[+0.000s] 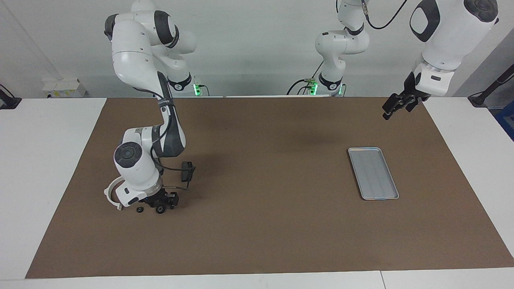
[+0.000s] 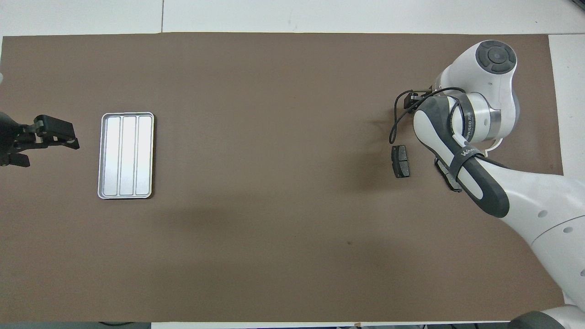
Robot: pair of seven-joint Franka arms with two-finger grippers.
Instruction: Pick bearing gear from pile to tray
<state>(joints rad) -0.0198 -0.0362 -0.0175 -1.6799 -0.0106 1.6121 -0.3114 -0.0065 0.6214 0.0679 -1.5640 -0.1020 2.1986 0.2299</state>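
The pile lies toward the right arm's end of the brown mat: a white plastic half-ring (image 1: 110, 192), a dark brake pad (image 1: 187, 170) (image 2: 401, 161), and two small black round pieces (image 1: 160, 209) (image 1: 139, 210). My right gripper (image 1: 162, 202) (image 2: 411, 99) is down at the mat, right at the larger black round piece, which shows just under it. The overhead view hides both round pieces under the right wrist. The silver tray (image 1: 363, 149) (image 2: 127, 114) sits toward the left arm's end with nothing in it. My left gripper (image 1: 395, 106) (image 2: 55, 132) waits raised beside the tray, open, holding nothing.
A second brake pad (image 2: 448, 178) lies partly under the right forearm. A black cable (image 2: 396, 119) loops from the right wrist over the mat beside the pads. White table surface (image 1: 48, 160) borders the mat on all sides.
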